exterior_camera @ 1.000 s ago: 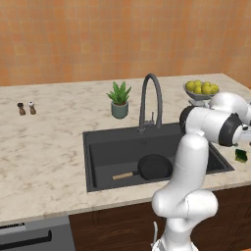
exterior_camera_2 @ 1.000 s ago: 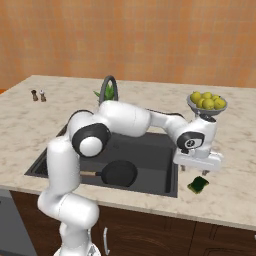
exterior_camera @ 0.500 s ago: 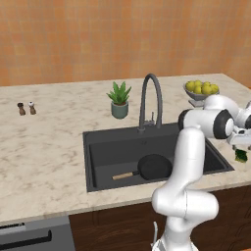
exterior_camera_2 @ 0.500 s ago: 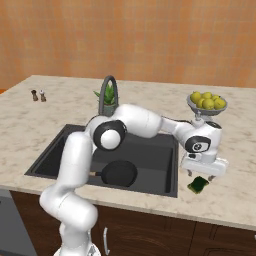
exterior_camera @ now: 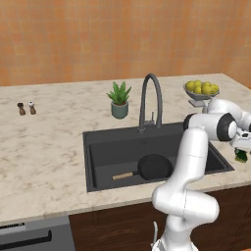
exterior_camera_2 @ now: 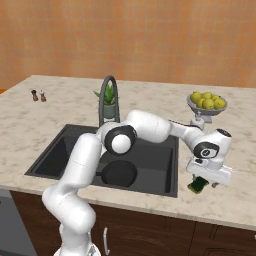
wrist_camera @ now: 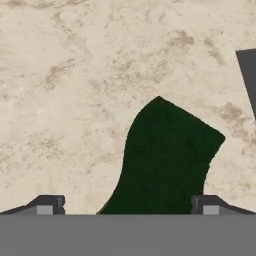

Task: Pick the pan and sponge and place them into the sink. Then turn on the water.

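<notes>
The sponge (wrist_camera: 167, 160), dark green on top, lies on the marble counter right of the sink (exterior_camera: 105, 152), near the front edge. My gripper (exterior_camera_2: 205, 183) hangs open directly over the sponge (exterior_camera_2: 197, 185), its fingertips low on either side of it and not closed on it. In the hand view the gripper (wrist_camera: 127, 206) straddles the sponge's near end. The black pan (exterior_camera: 154, 166) with its wooden handle rests on the floor of the sink (exterior_camera_2: 65, 150). From the left base view the sponge (exterior_camera: 240, 156) peeks out under the gripper (exterior_camera: 241, 150). No water runs from the faucet (exterior_camera: 149, 98).
A bowl of lemons (exterior_camera_2: 207, 102) stands on the counter behind the gripper. A potted plant (exterior_camera: 119, 99) sits behind the sink by the faucet (exterior_camera_2: 107, 97). Salt and pepper shakers (exterior_camera: 26, 108) stand far left. The counter's front edge (exterior_camera_2: 215, 215) runs close to the sponge.
The hand has swung outward and come down over the sponge, ending lower and nearer the counter's front edge. The jaws have stayed open. Pan and sponge have not moved.
</notes>
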Controlling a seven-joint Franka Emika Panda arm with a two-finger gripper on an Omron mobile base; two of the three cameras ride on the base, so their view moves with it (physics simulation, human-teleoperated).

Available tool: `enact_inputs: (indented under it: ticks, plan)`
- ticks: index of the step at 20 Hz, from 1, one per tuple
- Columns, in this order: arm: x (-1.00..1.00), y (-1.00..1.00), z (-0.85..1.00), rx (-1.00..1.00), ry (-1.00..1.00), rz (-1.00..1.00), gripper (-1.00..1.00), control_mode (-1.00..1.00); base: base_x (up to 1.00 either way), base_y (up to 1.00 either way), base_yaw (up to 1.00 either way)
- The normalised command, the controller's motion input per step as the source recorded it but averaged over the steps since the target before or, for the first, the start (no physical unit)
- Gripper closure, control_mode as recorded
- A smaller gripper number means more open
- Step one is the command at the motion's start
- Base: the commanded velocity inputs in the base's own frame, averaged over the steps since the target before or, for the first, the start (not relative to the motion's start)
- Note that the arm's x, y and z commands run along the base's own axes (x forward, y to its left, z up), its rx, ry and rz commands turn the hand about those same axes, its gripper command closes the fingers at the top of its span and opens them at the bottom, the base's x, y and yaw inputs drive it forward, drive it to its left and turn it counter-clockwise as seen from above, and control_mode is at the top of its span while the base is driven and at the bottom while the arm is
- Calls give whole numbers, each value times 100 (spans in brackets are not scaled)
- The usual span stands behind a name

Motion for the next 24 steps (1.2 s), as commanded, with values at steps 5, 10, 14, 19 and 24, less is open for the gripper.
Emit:
enact_inputs:
  ticks: [5,10,14,19,24]
  plan:
    - [13,37,-25,-2,0,-15,-100,-100,0,0,0]
    - [20,40,-18,-1,0,-13,-100,-100,0,0,0]
    - [21,34,-14,0,0,-14,-100,-100,0,0,0]
    - [20,42,-15,-1,0,-14,-100,-100,0,0,0]
    - [21,63,-42,-8,2,-14,-100,-100,0,0,0]
